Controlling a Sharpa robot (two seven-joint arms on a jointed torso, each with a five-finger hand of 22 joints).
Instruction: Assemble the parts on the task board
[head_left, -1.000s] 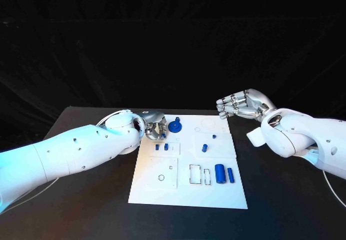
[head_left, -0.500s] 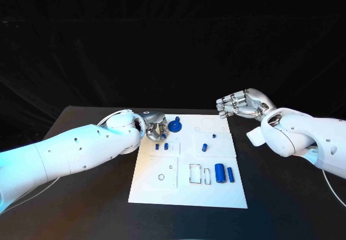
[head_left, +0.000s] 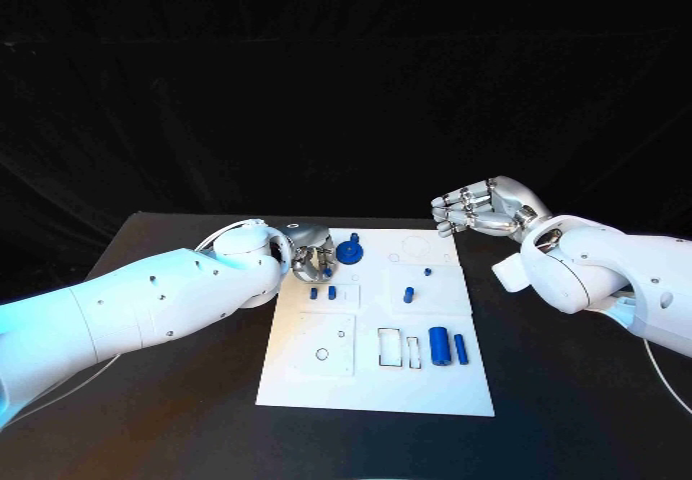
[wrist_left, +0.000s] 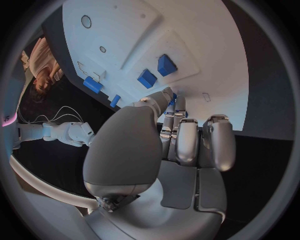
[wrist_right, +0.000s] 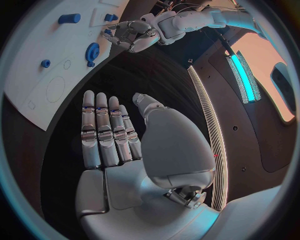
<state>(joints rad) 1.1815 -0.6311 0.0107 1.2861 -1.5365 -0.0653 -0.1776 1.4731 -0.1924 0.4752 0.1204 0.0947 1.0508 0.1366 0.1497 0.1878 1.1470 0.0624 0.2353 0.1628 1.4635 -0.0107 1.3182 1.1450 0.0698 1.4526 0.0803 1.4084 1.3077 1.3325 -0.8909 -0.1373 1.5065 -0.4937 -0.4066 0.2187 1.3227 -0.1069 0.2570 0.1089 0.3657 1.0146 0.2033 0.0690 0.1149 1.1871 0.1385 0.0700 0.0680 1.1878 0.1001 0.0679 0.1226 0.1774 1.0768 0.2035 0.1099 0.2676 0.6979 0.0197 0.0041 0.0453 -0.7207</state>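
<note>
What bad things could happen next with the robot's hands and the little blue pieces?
The left hand sits low at the far left corner of the white board, right by the blue gear and two small blue blocks. It might bump them out of place as it moves. I cannot tell whether it holds a piece; if it does, the piece might slip. The right hand hangs open beside the board's far edge and looks harmless for now.

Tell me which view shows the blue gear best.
The right wrist view: the blue gear shows its toothed rim unobstructed. In the head view, the gear sits just right of the left hand. I cannot make it out in the left wrist view.
</note>
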